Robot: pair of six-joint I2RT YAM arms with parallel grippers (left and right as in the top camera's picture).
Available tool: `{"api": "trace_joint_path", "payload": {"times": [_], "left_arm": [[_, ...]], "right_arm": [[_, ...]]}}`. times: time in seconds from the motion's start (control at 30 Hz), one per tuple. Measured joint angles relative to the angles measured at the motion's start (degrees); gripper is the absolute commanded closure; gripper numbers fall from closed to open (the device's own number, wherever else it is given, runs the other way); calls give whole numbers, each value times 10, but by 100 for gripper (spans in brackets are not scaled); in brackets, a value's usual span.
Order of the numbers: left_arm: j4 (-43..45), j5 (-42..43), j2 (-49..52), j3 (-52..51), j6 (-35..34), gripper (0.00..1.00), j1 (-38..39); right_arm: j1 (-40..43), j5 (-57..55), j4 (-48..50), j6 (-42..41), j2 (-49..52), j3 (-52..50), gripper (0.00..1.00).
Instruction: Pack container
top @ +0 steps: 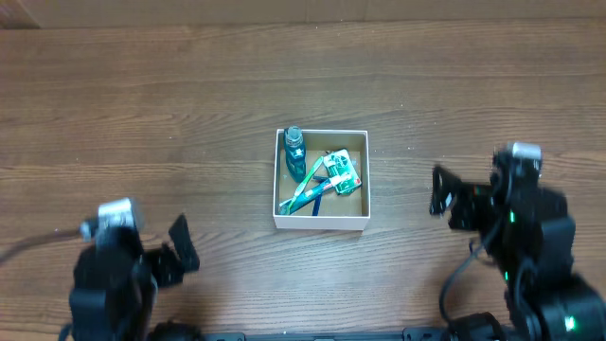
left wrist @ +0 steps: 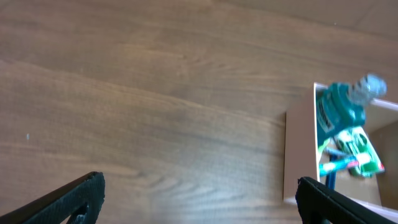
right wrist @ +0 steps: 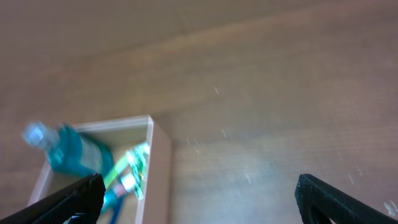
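Observation:
The container (top: 321,224), a shallow white-walled box with a brown floor, sits at the table's middle. In it lie a teal bottle (top: 294,154), a green and white packet (top: 344,171) and a green and blue toothbrush (top: 309,194). My left gripper (top: 182,244) is open and empty, low left of the container. My right gripper (top: 439,191) is open and empty, to the container's right. The left wrist view shows the container (left wrist: 298,149) with the bottle (left wrist: 339,106) at its right edge. The right wrist view shows the container (right wrist: 160,168) and bottle (right wrist: 71,152) at lower left.
The wooden table (top: 189,114) spreads all around the container. A grey cable (top: 28,244) runs off the left edge by the left arm.

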State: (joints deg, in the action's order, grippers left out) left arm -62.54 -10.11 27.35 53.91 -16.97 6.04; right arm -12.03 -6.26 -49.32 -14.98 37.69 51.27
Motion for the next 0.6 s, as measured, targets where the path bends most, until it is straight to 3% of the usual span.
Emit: {"api": "trace_joint_path", "payload": {"times": [0.13,0.6], "left_arm": [[3,0,-70,-28,-11,0,0],[-64,0,-71,-33,-12,0,0]], "right_arm": [[0,-7,-24,0,-86,-56,0],[0,-9,-86,0,-89,-59,0]]}}
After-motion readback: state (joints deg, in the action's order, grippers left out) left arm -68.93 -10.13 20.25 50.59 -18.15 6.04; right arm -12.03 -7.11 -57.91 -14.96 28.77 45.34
